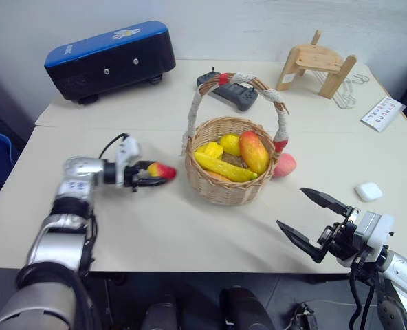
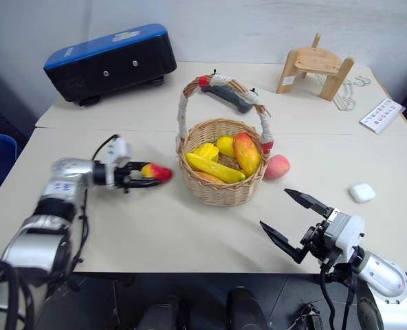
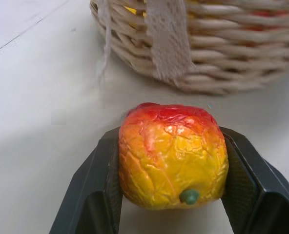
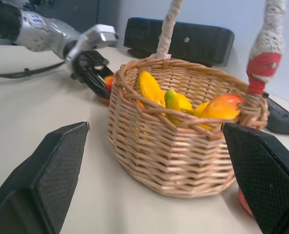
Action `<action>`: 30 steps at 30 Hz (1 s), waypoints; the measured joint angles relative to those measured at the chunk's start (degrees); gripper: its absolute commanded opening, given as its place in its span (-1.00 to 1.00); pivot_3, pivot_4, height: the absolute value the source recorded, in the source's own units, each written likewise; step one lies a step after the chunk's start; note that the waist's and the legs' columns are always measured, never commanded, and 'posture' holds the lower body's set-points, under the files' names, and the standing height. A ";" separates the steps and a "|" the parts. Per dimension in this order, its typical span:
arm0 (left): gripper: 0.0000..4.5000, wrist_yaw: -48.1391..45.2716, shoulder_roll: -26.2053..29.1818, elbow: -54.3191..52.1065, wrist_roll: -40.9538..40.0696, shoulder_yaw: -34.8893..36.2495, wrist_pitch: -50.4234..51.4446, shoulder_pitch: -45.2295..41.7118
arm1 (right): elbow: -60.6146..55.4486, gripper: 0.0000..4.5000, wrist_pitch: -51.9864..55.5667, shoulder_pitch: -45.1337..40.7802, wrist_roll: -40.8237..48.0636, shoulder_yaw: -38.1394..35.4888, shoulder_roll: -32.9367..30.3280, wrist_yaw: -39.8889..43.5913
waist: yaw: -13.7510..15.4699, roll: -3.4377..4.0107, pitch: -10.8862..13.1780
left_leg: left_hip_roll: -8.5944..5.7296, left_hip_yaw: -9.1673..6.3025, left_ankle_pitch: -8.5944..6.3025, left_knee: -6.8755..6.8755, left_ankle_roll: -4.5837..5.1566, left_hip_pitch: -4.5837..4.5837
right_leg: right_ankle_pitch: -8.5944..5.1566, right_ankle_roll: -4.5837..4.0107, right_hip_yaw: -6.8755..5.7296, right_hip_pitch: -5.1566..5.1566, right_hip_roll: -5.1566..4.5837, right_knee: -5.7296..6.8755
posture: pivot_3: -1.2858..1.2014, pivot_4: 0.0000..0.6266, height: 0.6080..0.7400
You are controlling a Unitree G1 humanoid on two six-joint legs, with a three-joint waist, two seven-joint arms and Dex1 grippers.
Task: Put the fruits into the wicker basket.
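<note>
The wicker basket (image 1: 225, 191) stands mid-table and holds a yellow banana (image 1: 224, 167), a red-orange mango (image 1: 254, 151), a lemon (image 1: 229, 144) and a star fruit (image 1: 210, 149). Just left of it is the red-yellow apple (image 3: 171, 156), held above the table. My left gripper (image 1: 155, 175) is shut on it, one black finger (image 3: 103, 180) pressed against each side. A pink-red peach (image 1: 284, 165) rests on the table against the basket's right side. Nearer the front right, my right gripper (image 1: 291, 207) is open and holds nothing, facing the basket.
A small white case (image 1: 368, 191) lies right of the peach. Along the back stand a blue-topped black box (image 1: 111, 58), a dark controller (image 1: 227, 95) behind the basket, a wooden stand (image 1: 317, 65), wire hangers (image 1: 344, 96) and a printed card (image 1: 382, 113).
</note>
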 measured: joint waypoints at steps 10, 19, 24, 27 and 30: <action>-0.03 5.56 -1.87 -48.82 -14.77 -0.58 28.74 1.20 | 3.69 1.00 0.24 -0.53 0.35 -4.16 0.03 -2.03 | 2.57 0.18 0.10 | -0.29 -1.07 -0.17 0.53 0.17 0.01 | 0.01 0.02 0.33 1.06 0.02 -0.64 | 0.03 -0.52 1.00; 0.53 22.78 -15.29 -40.95 -4.38 -10.19 26.20 -6.20 | 6.73 1.00 -1.35 1.61 0.18 -5.43 0.83 -1.01 | 1.41 0.38 0.11 | -0.14 -1.04 -0.12 0.46 0.10 0.10 | 0.03 0.09 0.50 0.97 0.44 -0.62 | 0.03 -0.52 1.00; 0.99 21.13 -14.82 -39.98 -4.52 -9.76 21.24 -5.28 | 6.76 1.00 -2.34 3.40 -0.07 -5.65 2.33 -2.21 | 1.44 0.42 0.12 | -0.16 -1.09 -0.11 0.46 0.02 0.17 | 0.03 0.08 0.53 0.95 0.40 -0.53 | 0.03 -0.52 1.00; 0.99 17.53 -12.58 -40.21 -6.78 -7.71 18.36 -2.42 | 6.87 1.00 -2.44 5.10 -0.07 -7.58 2.36 -2.97 | 1.56 0.44 0.12 | -0.16 -1.09 -0.11 0.45 0.02 0.16 | 0.02 0.08 0.53 0.95 0.37 -0.53 | 0.03 -0.52 1.00; 0.99 11.85 -8.11 -42.80 -14.30 -1.04 18.34 2.67 | 9.51 1.00 -2.71 6.52 0.32 -12.06 2.32 -3.63 | 1.35 0.45 0.13 | -0.12 -1.14 -0.13 0.43 -0.02 0.17 | 0.01 0.06 0.50 0.95 0.37 -0.53 | 0.03 -0.52 1.00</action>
